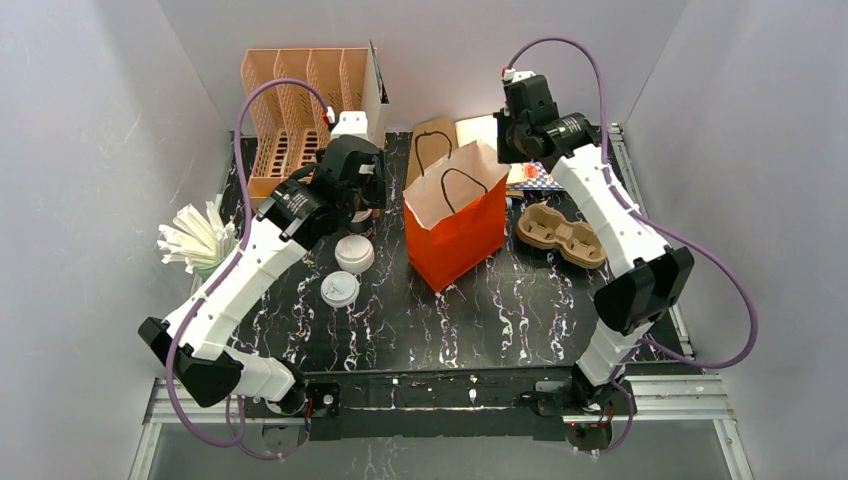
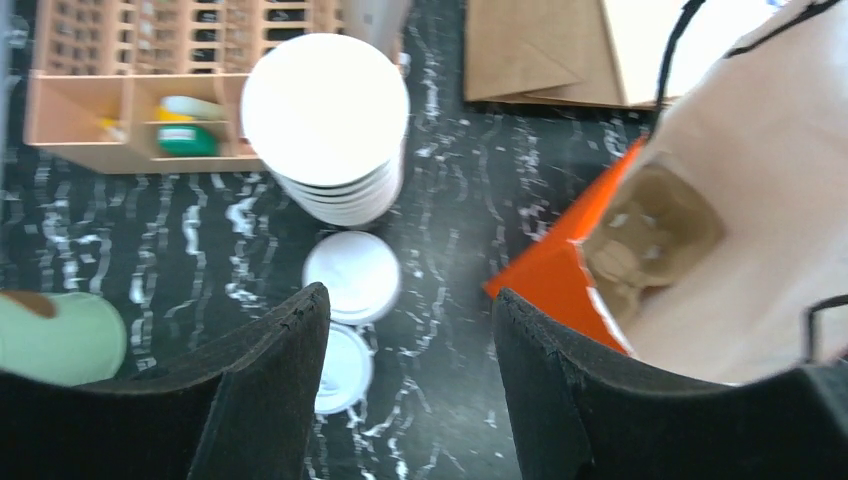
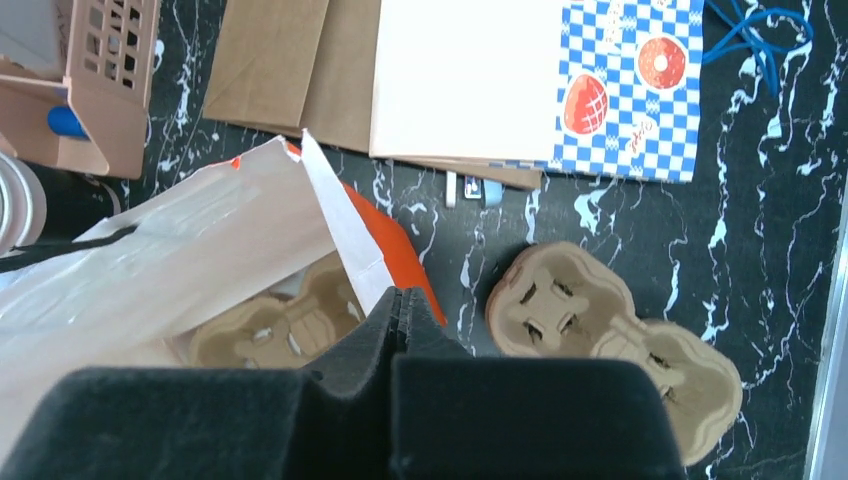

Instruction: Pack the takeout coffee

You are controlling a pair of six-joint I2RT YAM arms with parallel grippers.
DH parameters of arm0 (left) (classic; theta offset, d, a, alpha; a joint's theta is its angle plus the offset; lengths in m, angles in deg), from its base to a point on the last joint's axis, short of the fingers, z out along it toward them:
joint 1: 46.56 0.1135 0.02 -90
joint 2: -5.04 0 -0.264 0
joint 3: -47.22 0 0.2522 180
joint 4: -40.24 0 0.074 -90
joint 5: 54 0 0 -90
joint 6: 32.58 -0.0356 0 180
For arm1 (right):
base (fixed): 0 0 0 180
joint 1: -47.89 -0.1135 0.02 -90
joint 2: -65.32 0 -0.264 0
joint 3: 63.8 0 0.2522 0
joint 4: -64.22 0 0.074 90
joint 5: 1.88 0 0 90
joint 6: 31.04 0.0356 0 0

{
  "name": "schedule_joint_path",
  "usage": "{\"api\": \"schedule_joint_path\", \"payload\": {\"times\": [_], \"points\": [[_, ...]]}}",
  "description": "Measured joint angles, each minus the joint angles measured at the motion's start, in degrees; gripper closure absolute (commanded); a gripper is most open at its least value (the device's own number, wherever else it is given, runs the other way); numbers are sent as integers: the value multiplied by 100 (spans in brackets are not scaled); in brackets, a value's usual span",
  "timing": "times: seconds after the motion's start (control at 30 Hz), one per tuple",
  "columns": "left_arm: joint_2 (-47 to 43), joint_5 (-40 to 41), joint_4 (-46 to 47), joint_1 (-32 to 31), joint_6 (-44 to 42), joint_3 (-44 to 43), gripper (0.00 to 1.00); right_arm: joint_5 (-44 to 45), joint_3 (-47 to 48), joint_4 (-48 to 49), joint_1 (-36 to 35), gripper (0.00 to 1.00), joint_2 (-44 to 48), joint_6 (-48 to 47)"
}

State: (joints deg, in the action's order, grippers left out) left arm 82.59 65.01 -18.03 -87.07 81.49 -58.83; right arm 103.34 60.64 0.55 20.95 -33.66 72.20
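As the top view shows, my left gripper (image 1: 360, 200) hangs at ten o'clock of the orange bag (image 1: 455, 225) on the table (image 1: 500, 310), and my right gripper (image 1: 512, 150) at its one o'clock. Left wrist: my fingers (image 2: 270, 380) are spread above a white lid (image 2: 352, 275). Right wrist: my fingers are pressed together on the bag's rim. I can make out the coffee cups.

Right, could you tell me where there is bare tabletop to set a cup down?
The widest bare patch is the near middle of the table, in front of the orange bag and between the left arm and right arm. A smaller one lies on the near side of the pulp carrier. It is crowded at back left: stacked cups, loose lids, organizer.
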Motion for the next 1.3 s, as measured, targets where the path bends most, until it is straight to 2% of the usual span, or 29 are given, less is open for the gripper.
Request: {"api": "schedule_joint_path", "payload": {"times": [0.17,0.23,0.27,0.3,0.4,0.5,0.7,0.77,0.87,1.0,1.1,1.2,1.3], "points": [[26,660,-37,164,-481,0,41,-9,498,94,9,96,-402,-44],[74,721,35,380,-664,0,41,-20,721,92,15,66,-540,-63],[111,734,79,516,-732,0,40,-26,841,107,20,56,-608,-79],[160,743,120,656,-800,0,38,-31,935,118,20,52,-658,-81],[308,765,254,988,-968,0,19,-39,1115,120,26,50,-728,-146],[448,765,409,1180,-1069,0,9,-46,1147,114,26,50,-686,-144],[684,599,651,1453,-1064,-2,5,-149,1071,120,26,50,-240,-122],[824,562,717,1508,-1025,-4,9,-291,1027,125,26,49,76,-94],[1060,514,789,1576,-918,0,20,-737,1027,232,26,43,501,9],[1211,400,964,1670,-752,98,36,-1580,1071,415,31,46,844,173],[1228,273,1071,1749,-667,179,45,-2120,1246,474,17,48,772,284],[1239,186,1158,1821,-584,184,47,-2457,1388,483,-96,50,555,332],[1276,149,1231,1867,-514,203,53,-2612,1399,494,-358,52,310,310]]}}
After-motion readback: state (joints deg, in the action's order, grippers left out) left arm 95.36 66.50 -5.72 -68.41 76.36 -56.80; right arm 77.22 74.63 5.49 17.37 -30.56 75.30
